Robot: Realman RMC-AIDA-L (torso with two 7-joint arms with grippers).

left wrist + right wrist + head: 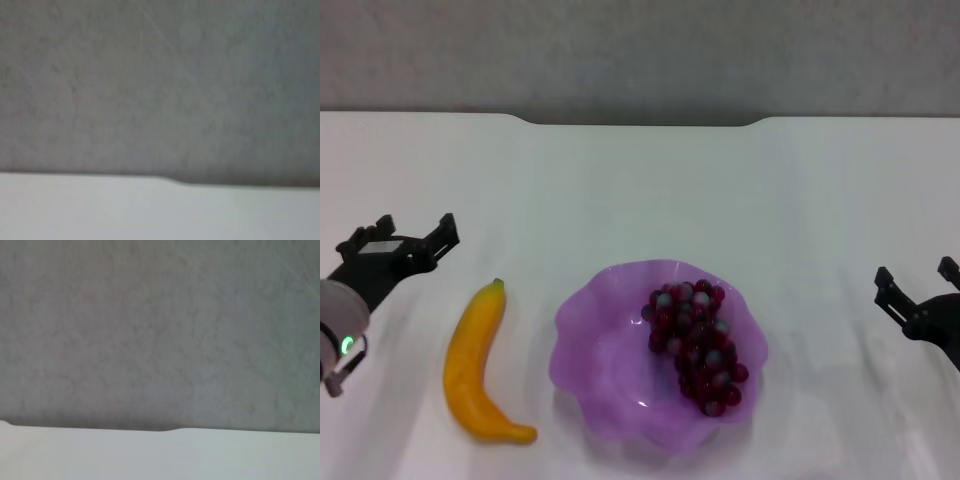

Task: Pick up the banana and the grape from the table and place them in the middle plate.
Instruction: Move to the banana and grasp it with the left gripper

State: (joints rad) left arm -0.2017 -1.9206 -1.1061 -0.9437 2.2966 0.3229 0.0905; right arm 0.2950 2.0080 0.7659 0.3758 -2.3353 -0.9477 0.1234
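Banana, curved and smooth, lies on the tabletop near its front edge, just beside the middle plate on the left-edge side, stem tip pointing toward the far edge. It is probably stiff, light and slightly slippery; a grasp across its thick middle seems safest. The grape bunch already rests inside the plate. Left gripper hovers beyond the banana, fingers parted and empty; right gripper waits near the right edge, fingers likewise released.
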